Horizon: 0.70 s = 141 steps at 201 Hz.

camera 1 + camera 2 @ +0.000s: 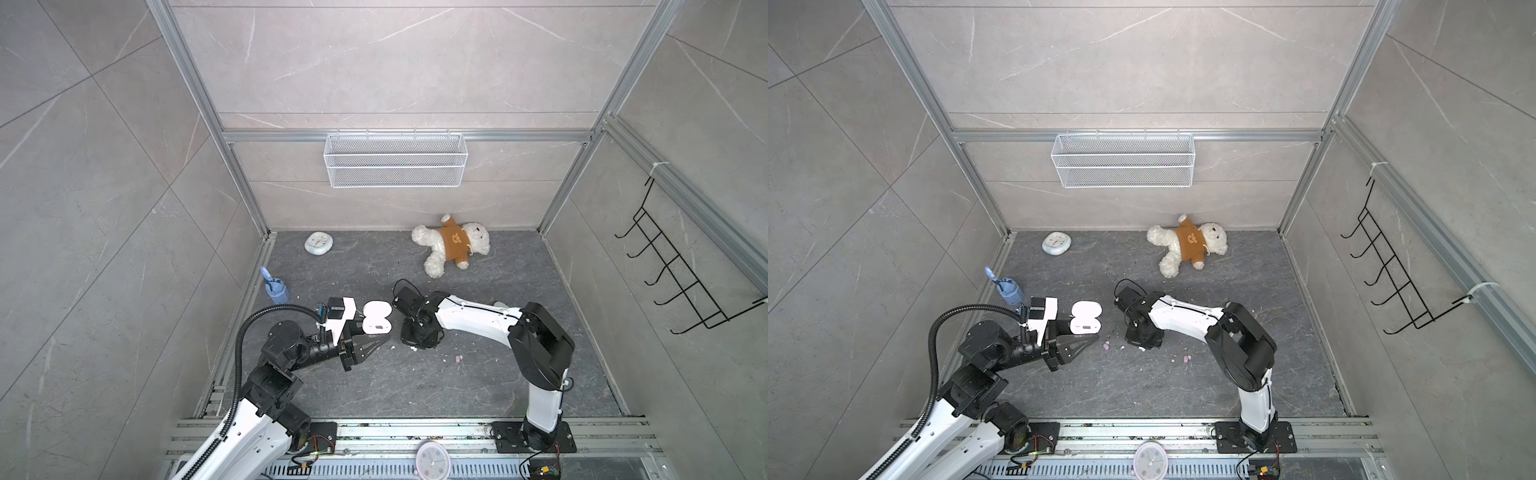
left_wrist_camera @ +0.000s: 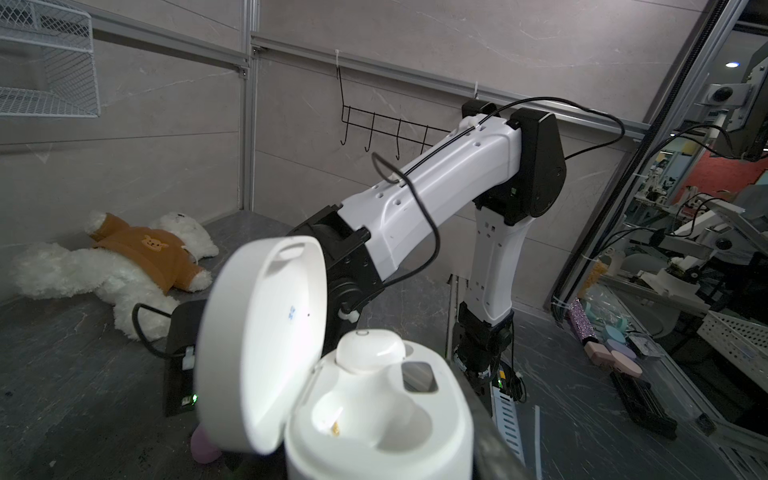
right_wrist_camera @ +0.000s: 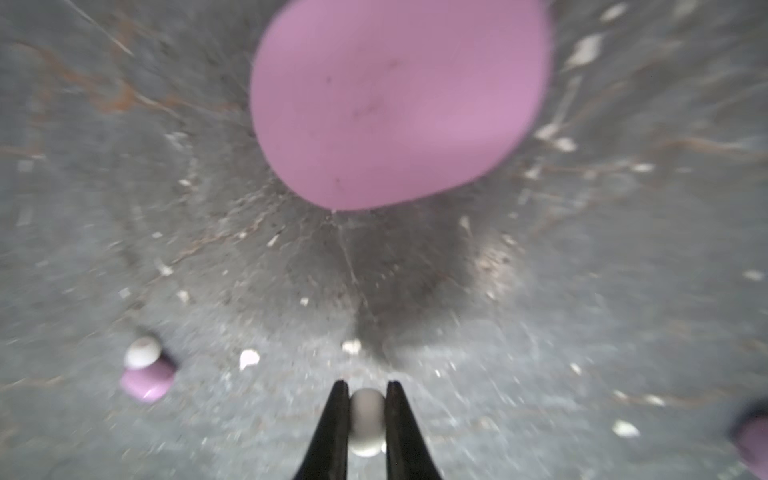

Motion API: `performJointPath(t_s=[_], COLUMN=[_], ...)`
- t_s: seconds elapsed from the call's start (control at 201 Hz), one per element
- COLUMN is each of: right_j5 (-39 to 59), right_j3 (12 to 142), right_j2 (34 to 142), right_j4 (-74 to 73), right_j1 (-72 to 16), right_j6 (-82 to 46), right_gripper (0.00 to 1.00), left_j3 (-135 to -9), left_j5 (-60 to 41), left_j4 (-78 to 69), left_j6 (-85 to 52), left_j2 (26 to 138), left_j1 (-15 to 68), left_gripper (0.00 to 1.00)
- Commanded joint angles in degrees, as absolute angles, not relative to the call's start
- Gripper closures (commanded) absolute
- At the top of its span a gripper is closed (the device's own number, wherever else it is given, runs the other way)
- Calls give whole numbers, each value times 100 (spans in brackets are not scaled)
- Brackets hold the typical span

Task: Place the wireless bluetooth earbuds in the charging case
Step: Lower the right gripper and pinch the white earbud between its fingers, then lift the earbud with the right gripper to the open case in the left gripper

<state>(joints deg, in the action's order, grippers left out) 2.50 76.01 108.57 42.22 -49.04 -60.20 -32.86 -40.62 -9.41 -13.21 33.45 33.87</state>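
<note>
Lying nearest on the counter [image 1: 415, 386], a pink bud [image 1: 458, 358] awaits collection, right of both arms' tips. Just beyond, the right gripper [image 3: 366, 386] points straight down, fingers [image 3: 332, 432] pinching a white bud [image 3: 366, 419] at counter level, apparently not yet lifted. Left and slightly farther, the left gripper [image 1: 376, 338] clamps the white case [image 2: 436, 440] between its fingers, lid [image 2: 266, 332] open, presumably steadying it for loading: one bud [image 2: 370, 349] is seated, the other socket [image 2: 365, 411] empty. Farthest, a bear [image 1: 451, 245] lies uninvolved.

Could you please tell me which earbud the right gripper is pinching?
The white earbud, clamped between the right gripper's black fingertips; the pink earbud lies loose on the table.
</note>
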Motion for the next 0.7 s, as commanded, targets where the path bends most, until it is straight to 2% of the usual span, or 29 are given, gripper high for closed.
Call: performJointPath(t_s=[0.0,0.503,0.697], right_j5=[110,165,55], right_j3=[7471,7486,7802], right_j2=[10099,7343,6718], right_j4=[4216,4480,4518], right_j1=[-4878,-4878,-4878], right_j6=[-6031,-6163,-6266], right_gripper=[95,94,93], left_j3=[-3296,-3478,-3558], left_j5=[-4122,-4307,-4391], left_j4=[-1437,-2579,-3115], left_j6=[-1305,-1389,-1502], left_j2=[3478,4629,5117], left_j1=[3384,3388,3379], left_gripper=[81,83,83])
